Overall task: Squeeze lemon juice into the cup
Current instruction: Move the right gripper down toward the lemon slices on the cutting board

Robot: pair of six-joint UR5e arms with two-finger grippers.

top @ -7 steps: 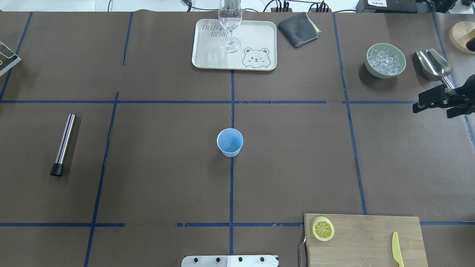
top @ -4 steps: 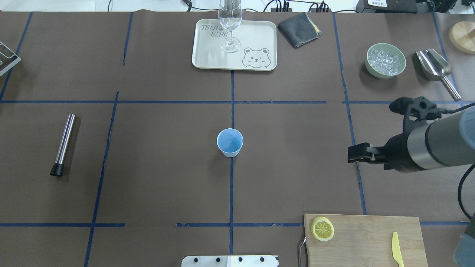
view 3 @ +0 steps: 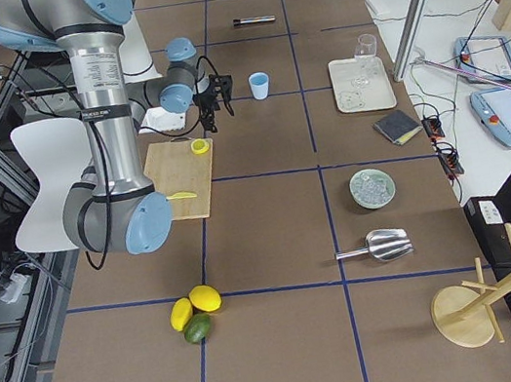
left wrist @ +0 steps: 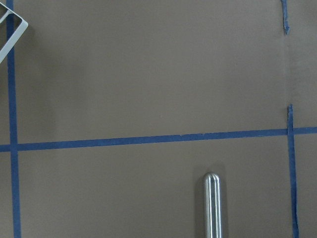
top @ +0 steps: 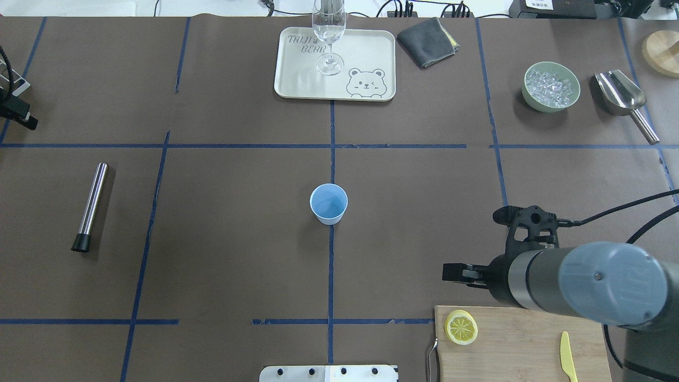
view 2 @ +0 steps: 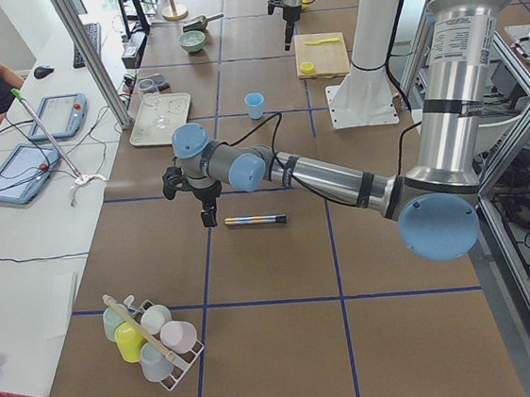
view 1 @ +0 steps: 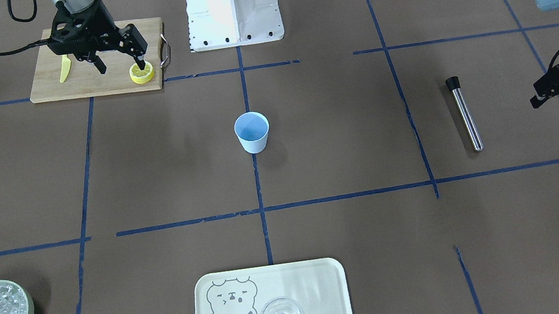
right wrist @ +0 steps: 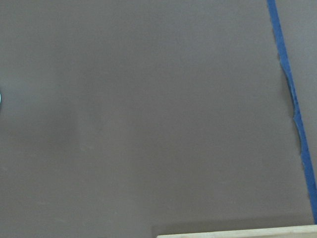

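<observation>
The lemon slice [top: 461, 327] lies on the far left corner of the wooden cutting board [top: 525, 339]; it also shows in the front view [view 1: 142, 74]. The light blue cup [top: 329, 203] stands upright at the table's middle and looks empty [view 1: 252, 131]. My right gripper [view 1: 120, 65] is open and empty, above the table just beyond the board's far edge, with both fingertips short of the slice. In the overhead view the right gripper [top: 460, 274] sits just beyond the board. My left gripper [view 1: 555, 95] looks open and empty, far off by the table's left edge [top: 18, 114].
A steel muddler [top: 90, 206] lies at the left. A tray [top: 307, 79] with a clear wine glass [top: 329, 34] and a grey cloth [top: 427, 41] are at the back. A green bowl of ice [top: 550, 86] and a metal scoop [top: 620, 94] are back right. A yellow knife [top: 567, 358] lies on the board.
My right arm has swung from the right edge near the scoop toward me and leftward, ending just beyond the board's far edge by the lemon. My left gripper has come into the overhead view's left edge.
</observation>
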